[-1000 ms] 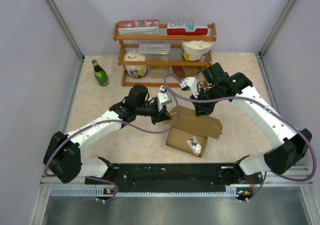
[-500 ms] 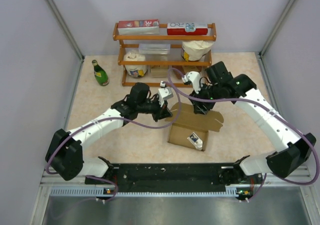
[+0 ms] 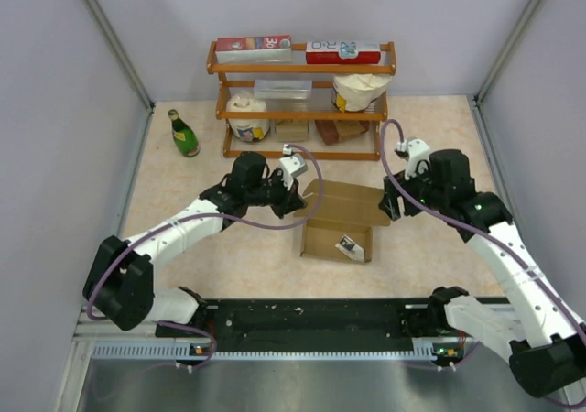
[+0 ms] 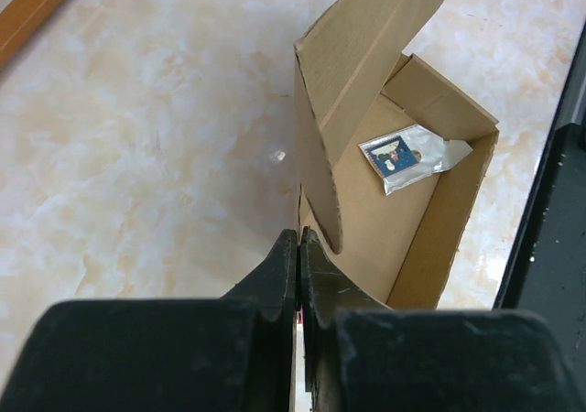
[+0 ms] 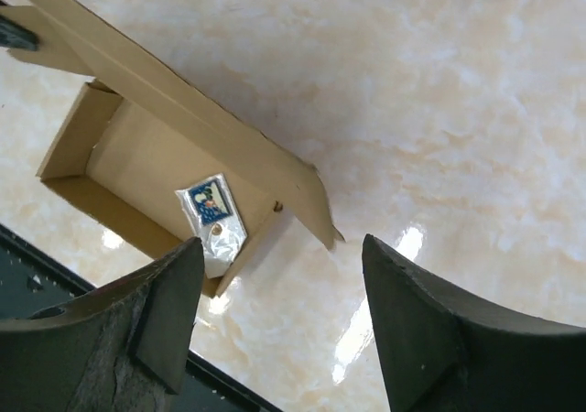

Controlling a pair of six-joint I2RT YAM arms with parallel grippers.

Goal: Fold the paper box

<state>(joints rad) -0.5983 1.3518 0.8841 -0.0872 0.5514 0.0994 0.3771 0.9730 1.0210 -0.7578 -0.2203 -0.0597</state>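
Box point(image 3: 322, 240) sits mid-table between the arms, tray open upward, a small foil packet point(image 3: 348, 245) lying on its floor toward the right end. Long axis runs left–right across the table, slightly skewed. The lid point(image 3: 348, 201) is hinged on the far long side and stands half raised, leaning away toward the back. Left gripper point(image 3: 295, 200) has its jaws pressed together at the lid's left end – the wrist view shows the tips meeting right at the cardboard corner, so it looks pinched on the lid's edge, though the card between the pads is hard to make out. Right gripper point(image 3: 392, 206) stands wide, holding nothing, just beside the lid's right end. Step in hand, as I judge it: bring the lid over and shut it. The left pinch should steady the lid at that end. The right fingers want to get behind the lid's far face near its free edge, then sweep it forward and down along the hinge line, evenly – pushing at one corner only would likely twist the sheet. Any tuck tab should go inside the near wall, with the packet kept clear of it.
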